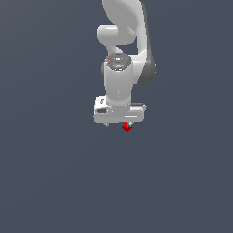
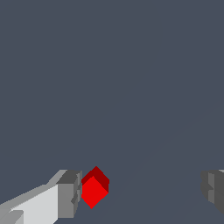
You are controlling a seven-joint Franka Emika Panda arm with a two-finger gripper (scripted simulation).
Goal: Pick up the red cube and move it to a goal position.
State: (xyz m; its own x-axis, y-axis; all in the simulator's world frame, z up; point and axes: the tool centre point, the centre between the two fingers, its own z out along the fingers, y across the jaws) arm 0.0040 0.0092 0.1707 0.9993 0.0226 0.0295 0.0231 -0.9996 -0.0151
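One gray finger pad (image 2: 69,194) sits closest to the wrist camera, at the end of a white finger. The other finger pad (image 2: 213,190) is far across from it, so the gripper (image 2: 141,192) is wide open. It is not holding anything.

The red cube (image 2: 94,187) is tiny and bright red. It sits just beside the first finger pad, on the inner side, in the gap between the two pads. It looks like it touches that pad or almost touches it, but I cannot tell which. It is well apart from the other pad. The cube is turned so that a corner points at the camera. One face is bright red and the faces above it are darker red.

In the exterior view, the white robot arm (image 1: 120,77) reaches toward the camera from about 12 o'clock. The gripper (image 1: 118,124) hangs at its low end. The red cube (image 1: 127,127) peeks out under the gripper's edge, at about 5 o'clock from the middle of the white hand. It is much smaller than the gripper.

All around is a plain dark gray-blue floor (image 1: 50,182).
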